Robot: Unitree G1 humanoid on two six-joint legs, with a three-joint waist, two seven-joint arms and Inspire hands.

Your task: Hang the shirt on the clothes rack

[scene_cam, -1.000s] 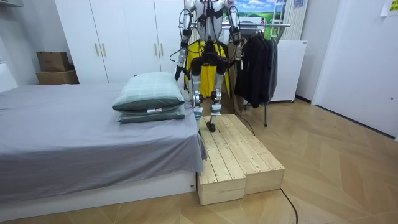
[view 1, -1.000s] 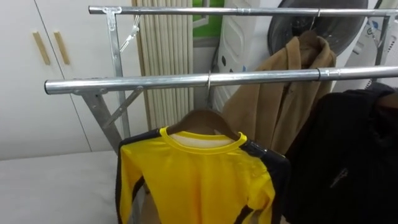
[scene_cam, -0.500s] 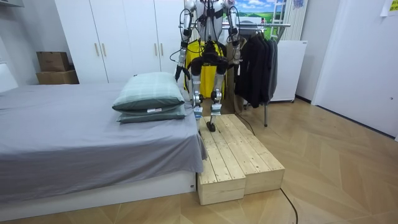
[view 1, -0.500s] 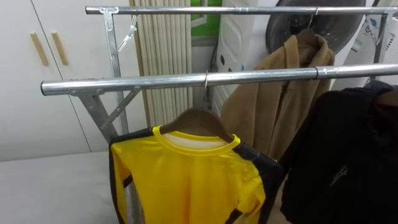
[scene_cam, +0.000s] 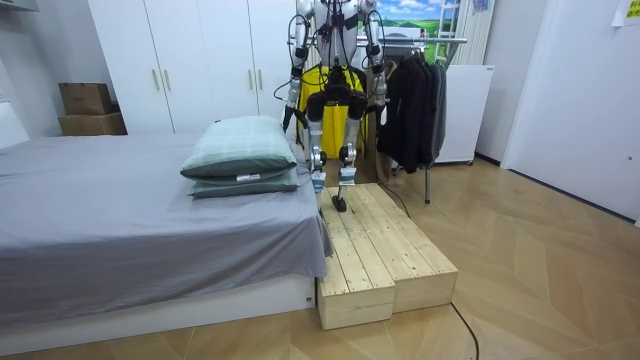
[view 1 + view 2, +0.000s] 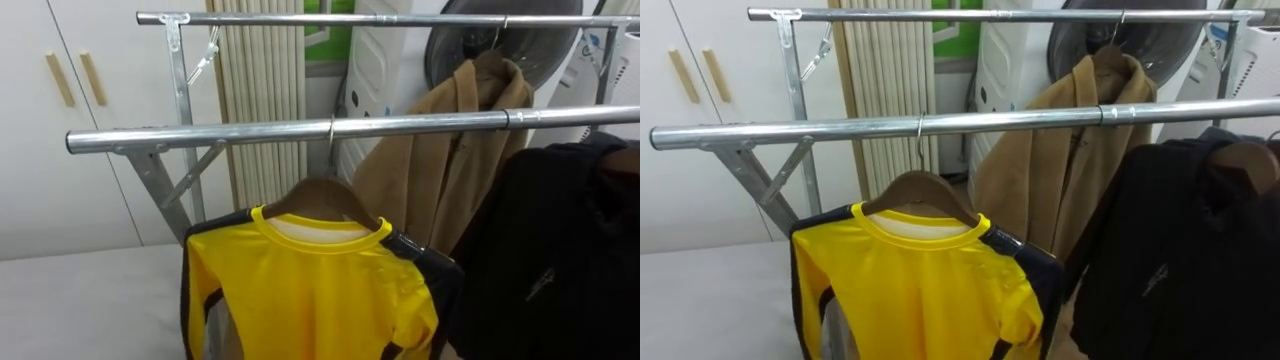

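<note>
The yellow shirt (image 6: 310,290) is hanging on a wooden hanger (image 6: 325,192), and the hanger's hook is sitting over the near rail (image 6: 200,134) of the metal rack. It's bright yellow with a yellow ribbed collar and black sleeves, and it's drooping a bit, with folds running down the right shoulder.

Just to its right on the same rail a black jacket (image 6: 560,240) is hanging, and its edge is crowding the shirt's right sleeve. Behind, a tan coat (image 6: 440,160) is hanging off the far rail (image 6: 300,18), with a washing machine's big round door (image 6: 520,40) showing past it. A ribbed beige panel (image 6: 262,90) and a white wardrobe (image 6: 60,120) are standing behind the rack on the left.

In the room view the robot is standing on a wooden platform (image 5: 385,255) beside the bed (image 5: 120,220), facing the rack, with both arms hanging down. The left hand (image 5: 288,118) and right hand (image 5: 382,92) are down by its sides, the left one wide open, but the right one's way too small there, so I can't tell if it's loose or clenched.
</note>
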